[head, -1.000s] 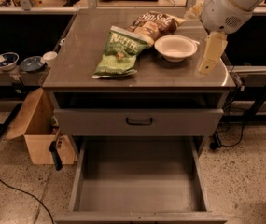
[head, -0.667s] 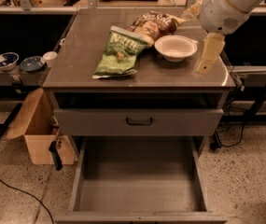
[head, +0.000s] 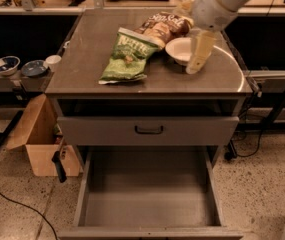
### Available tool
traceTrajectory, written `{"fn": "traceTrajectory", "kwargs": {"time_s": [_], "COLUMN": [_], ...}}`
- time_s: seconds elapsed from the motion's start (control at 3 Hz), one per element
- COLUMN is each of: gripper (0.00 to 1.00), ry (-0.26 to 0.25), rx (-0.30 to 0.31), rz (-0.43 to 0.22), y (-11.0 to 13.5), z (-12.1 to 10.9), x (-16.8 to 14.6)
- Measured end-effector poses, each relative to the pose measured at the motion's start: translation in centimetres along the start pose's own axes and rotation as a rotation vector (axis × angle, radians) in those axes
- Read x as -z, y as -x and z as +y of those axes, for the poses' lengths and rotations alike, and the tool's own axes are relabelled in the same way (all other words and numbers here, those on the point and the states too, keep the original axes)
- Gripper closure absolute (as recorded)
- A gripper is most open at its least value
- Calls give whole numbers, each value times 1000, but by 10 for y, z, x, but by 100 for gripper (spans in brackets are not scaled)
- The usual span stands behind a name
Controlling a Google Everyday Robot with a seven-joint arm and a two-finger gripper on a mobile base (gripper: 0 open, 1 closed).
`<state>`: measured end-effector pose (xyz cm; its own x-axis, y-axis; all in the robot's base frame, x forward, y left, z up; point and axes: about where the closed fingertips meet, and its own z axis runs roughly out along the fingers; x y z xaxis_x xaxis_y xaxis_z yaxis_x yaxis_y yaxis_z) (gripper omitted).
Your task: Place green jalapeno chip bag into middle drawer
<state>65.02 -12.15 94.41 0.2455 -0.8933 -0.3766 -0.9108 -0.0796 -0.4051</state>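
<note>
Not started: the green jalapeno chip bag [head: 127, 56] lies on the table [head: 82, 64], and the middle drawer [head: 149, 196] stands open.

You have the grasp, the carry and the drop all left to do. Your gripper [head: 196, 64] hangs over the white bowl [head: 176, 49], just right of the bag and apart from it. It has no hold on the bag, and it is set fully open. The drawer's floor is bare, and the bowl looks empty. A brown chip bag [head: 164, 26] touches the green one's top edge.

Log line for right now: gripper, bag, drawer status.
green jalapeno chip bag: lying on tabletop, ungrasped | gripper: over tabletop beside white bowl, apart from bag | middle drawer: pulled open, bag not inside
</note>
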Motion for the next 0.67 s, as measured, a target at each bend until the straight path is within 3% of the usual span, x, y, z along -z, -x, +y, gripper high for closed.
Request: {"fn": "traceTrajectory", "kwargs": {"time_s": [0.67], "gripper": [0], "ry": [-12], "rx": [61], "rz": [-38], "y": [13], "z": [-44], "x": [-46]}}
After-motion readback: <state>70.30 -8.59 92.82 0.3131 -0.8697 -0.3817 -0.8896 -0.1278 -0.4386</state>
